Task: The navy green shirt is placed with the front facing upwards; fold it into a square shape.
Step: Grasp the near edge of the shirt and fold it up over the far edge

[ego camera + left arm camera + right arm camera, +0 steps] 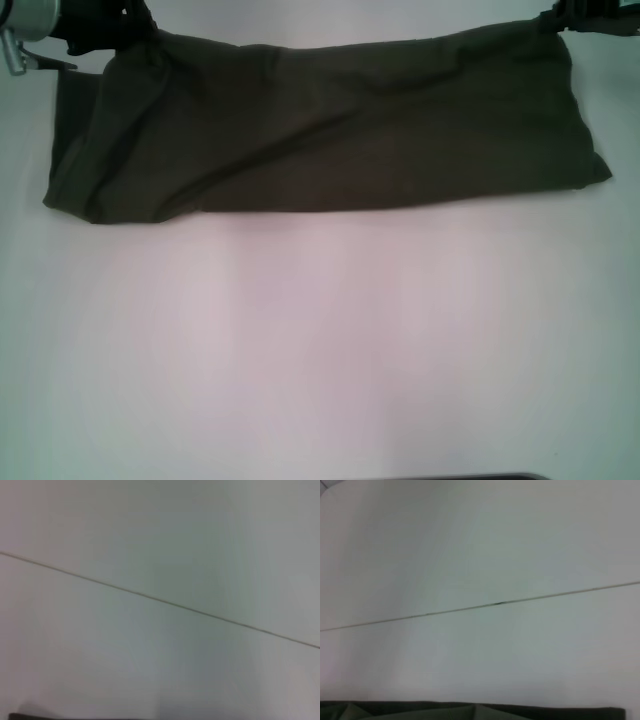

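A: White table [320, 350] filled most of the head view, and the shirt [330, 140] lay across its far part as a long dark olive band, folded, its near edge a fairly straight line.

B: Any lettering or label showing?

A: None could be read; only plain cloth with slanting creases faced up.

B: And the grippers?

A: The left gripper [105, 35] sat at the shirt's far left corner, the right gripper [560, 18] at its far right corner. Both were cut off by the frame edge, but their fingers were nearly closed and pinched the cloth.

B: The wrist views?

A: Mostly pale surface crossed by a thin seam. The right one caught a strip of shirt [470, 712] along one edge.
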